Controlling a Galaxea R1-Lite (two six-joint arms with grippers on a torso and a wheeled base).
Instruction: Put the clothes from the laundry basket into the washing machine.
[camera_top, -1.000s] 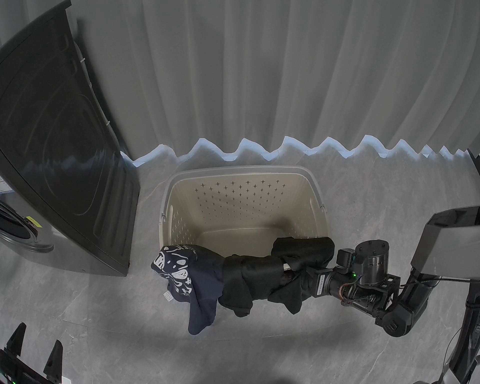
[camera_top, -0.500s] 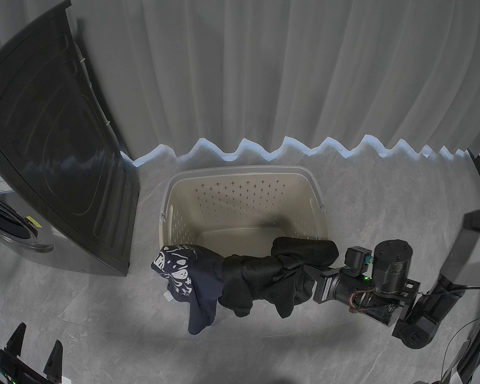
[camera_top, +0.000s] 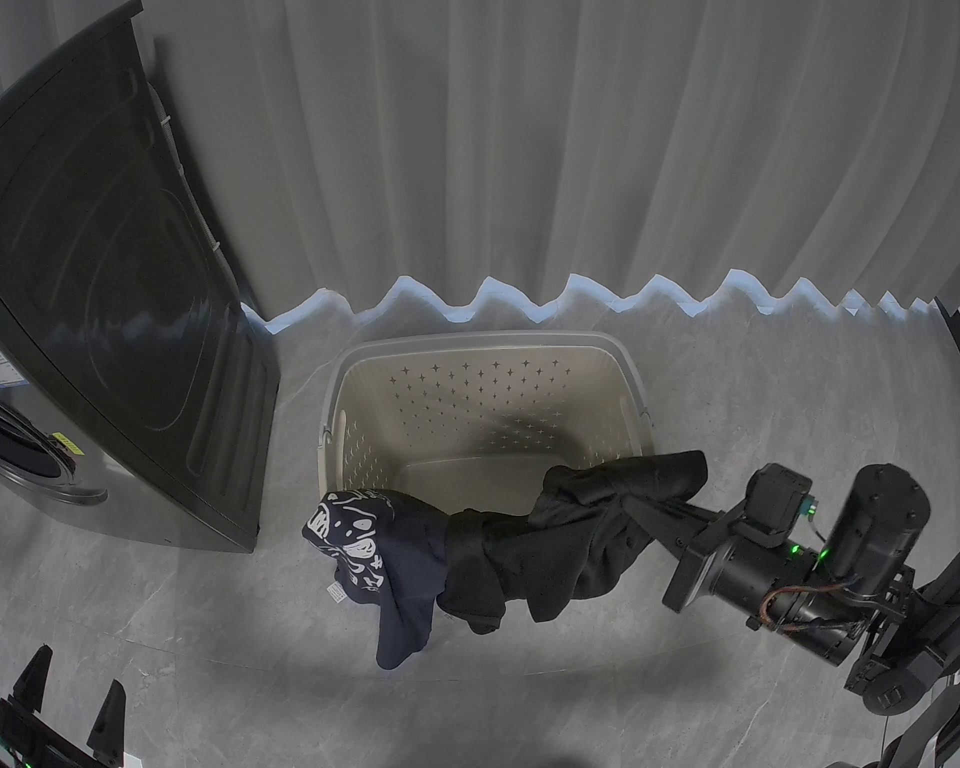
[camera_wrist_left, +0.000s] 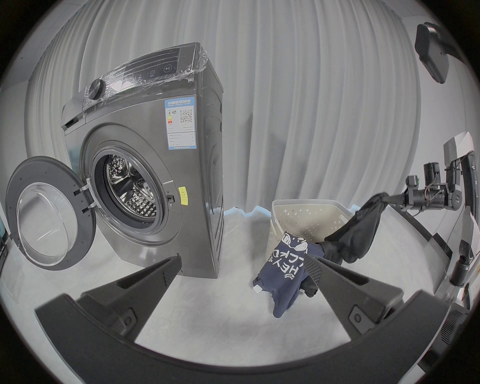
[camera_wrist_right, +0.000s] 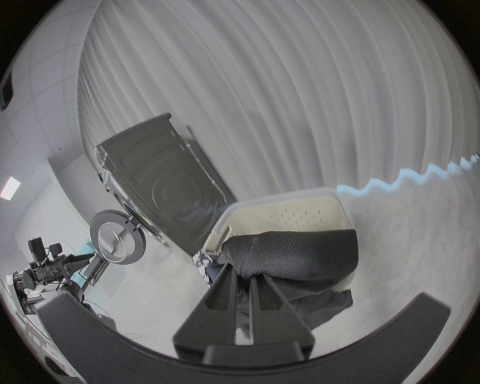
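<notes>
As I judge it, nothing has reached the washing machine (camera_wrist_left: 150, 165) yet: both garments are draped over the near rim of the laundry basket (camera_top: 480, 340). My right gripper (camera_top: 645, 515) is pinched shut on the raised end of the black garment (camera_top: 560, 545). Its long axis runs along the rim, sagging leftward to the navy shirt (camera_top: 385, 560), and my left gripper (camera_wrist_left: 241, 260) hangs wide open and empty.

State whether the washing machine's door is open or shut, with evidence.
Open: the door stands swung aside from the washing machine, leaving its drum in plain sight.
</notes>
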